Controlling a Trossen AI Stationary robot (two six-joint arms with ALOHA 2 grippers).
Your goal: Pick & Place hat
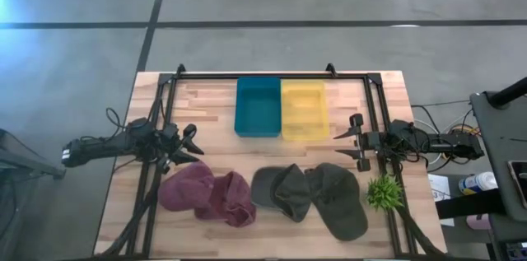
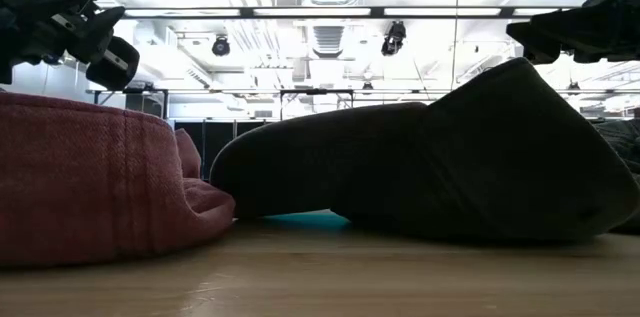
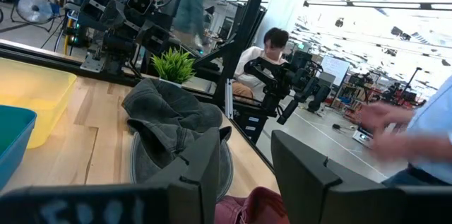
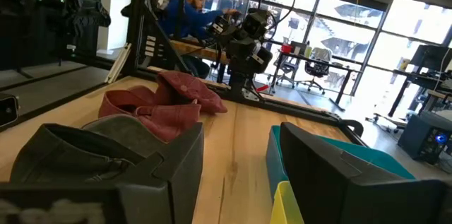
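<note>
Several caps lie on the table's near half: a maroon one (image 1: 208,196) on the left, a dark grey-green one (image 1: 282,193) in the middle and an olive one (image 1: 339,199) to its right. The maroon cap also shows in the low view (image 2: 90,187) and in the right wrist view (image 4: 162,104); the grey cap shows in the left wrist view (image 3: 169,121). My left gripper (image 1: 194,142) hovers open above the table's left side, just beyond the maroon cap. My right gripper (image 1: 357,142) hovers open at the right, beside the yellow bin.
A teal bin (image 1: 258,107) and a yellow bin (image 1: 305,109) stand side by side at the table's far middle. A small green plant (image 1: 384,192) sits near the right edge. A black frame (image 1: 272,74) borders the work area. People sit in the room beyond.
</note>
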